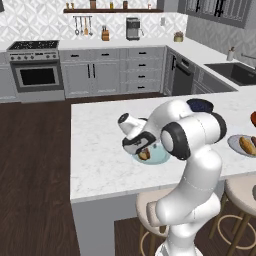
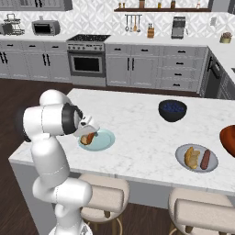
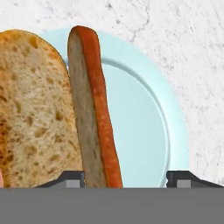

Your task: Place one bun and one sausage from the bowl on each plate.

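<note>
Sausage (image 3: 94, 109) rises between spread gripper (image 3: 124, 180) fingertips, above teal plate (image 3: 153, 118).

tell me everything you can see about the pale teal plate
The pale teal plate is small, round and flat, glossy like glazed ceramic, with a shallow raised rim around a smooth well. It lies flat on the white marble counter near its front edge, apart from the grey plate. The gripper hangs low over its left side with food between the fingers. In the hand view a bun and a sausage cover part of it; whether they rest on the plate cannot be told.
</note>
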{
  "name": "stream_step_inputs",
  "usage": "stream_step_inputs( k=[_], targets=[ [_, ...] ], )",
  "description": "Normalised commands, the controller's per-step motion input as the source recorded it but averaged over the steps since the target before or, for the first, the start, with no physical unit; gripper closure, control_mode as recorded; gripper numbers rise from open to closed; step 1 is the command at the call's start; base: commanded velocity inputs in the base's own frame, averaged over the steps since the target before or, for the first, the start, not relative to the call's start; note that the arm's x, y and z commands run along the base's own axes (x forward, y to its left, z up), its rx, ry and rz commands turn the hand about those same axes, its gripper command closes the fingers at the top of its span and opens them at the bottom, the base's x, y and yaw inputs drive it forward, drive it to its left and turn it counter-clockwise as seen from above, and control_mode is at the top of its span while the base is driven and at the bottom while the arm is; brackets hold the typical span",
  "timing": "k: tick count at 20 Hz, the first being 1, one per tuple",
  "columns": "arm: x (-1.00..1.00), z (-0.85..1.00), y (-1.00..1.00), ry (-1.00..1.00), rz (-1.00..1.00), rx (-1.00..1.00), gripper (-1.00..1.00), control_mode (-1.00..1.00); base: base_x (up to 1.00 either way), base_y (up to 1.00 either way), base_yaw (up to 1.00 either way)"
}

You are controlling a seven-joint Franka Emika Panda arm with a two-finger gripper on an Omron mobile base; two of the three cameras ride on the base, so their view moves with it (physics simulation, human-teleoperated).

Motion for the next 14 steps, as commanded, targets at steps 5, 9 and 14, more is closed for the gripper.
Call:
stream_step_inputs(
  k=[5,9,14],
  targets=[
    [-0.02,0.02,0.09,-0.02,0.0,-0.02,-1.0,-1.0,0.0,0.0,0.0],
    [-0.22,0.2,0.01,-0.15,0.0,-0.03,-1.0,-1.0,0.0,0.0,0.0],
    [-0.16,0.04,-0.03,-0.5,0.0,0.0,-1.0,-1.0,0.0,0.0,0.0]
  ],
)
